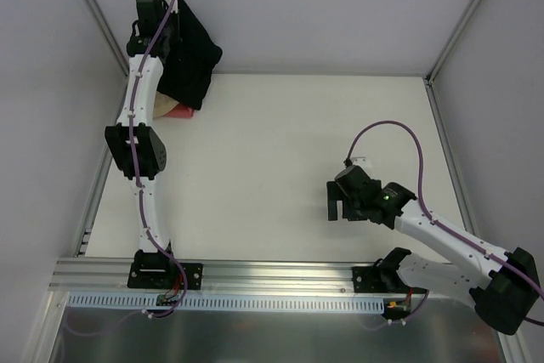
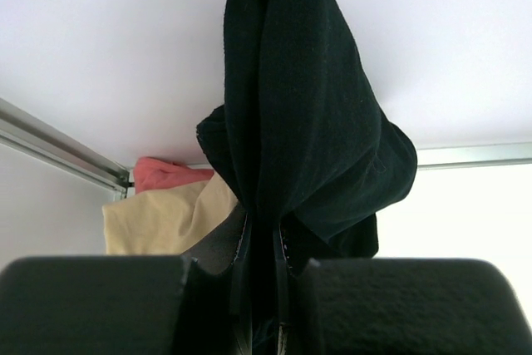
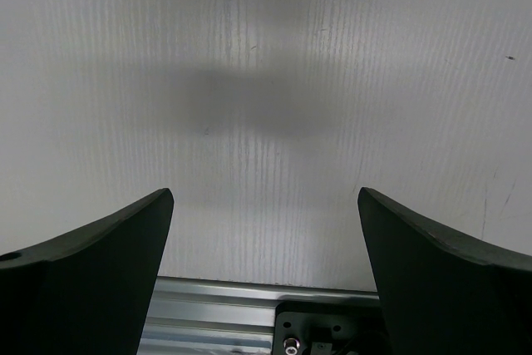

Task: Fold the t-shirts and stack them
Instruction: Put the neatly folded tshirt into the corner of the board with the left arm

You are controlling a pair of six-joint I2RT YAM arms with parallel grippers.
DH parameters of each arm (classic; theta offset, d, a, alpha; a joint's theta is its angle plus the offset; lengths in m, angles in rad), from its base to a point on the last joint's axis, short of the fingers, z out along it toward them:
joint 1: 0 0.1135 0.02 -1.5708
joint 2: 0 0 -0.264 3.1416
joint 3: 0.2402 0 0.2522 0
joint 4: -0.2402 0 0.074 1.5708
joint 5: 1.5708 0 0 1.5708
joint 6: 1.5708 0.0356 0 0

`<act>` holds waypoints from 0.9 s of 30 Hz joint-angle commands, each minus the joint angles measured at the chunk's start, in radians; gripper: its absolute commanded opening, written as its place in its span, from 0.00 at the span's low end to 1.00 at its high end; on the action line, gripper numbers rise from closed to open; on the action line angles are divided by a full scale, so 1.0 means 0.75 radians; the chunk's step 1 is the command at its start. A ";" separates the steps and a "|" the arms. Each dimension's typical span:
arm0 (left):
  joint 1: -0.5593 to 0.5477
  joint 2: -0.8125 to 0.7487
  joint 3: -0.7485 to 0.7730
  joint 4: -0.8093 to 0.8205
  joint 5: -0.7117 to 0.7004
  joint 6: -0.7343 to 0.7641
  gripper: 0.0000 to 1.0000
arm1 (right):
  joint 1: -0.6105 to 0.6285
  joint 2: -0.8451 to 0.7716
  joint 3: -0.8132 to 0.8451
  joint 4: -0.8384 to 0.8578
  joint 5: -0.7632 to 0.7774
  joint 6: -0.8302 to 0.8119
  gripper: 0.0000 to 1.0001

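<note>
Gripping the black shirt (image 1: 189,53) above the tan shirt (image 2: 162,218), the left gripper (image 2: 262,276) has laying it on the stack ahead; right gripper (image 1: 342,203) gapes empty.

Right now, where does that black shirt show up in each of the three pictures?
Top view: the black t-shirt hangs bunched at the far left corner, pinched in the left claw.
Left wrist view: it fills the middle, rising from between the shut claw.
Right wrist view: not in it; only bare table.
Shared landmark: the tan t-shirt and pink-red t-shirt lie beside it in both.
</note>
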 commanded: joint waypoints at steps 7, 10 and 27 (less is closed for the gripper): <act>0.000 -0.197 0.049 0.091 -0.026 -0.006 0.00 | -0.006 -0.050 -0.023 0.001 0.006 0.000 1.00; 0.004 -0.206 0.034 0.087 -0.042 0.018 0.00 | -0.008 -0.066 -0.032 -0.005 0.011 0.002 0.99; 0.155 -0.083 -0.080 0.087 -0.073 -0.019 0.00 | -0.031 -0.024 -0.019 -0.017 0.021 -0.029 0.99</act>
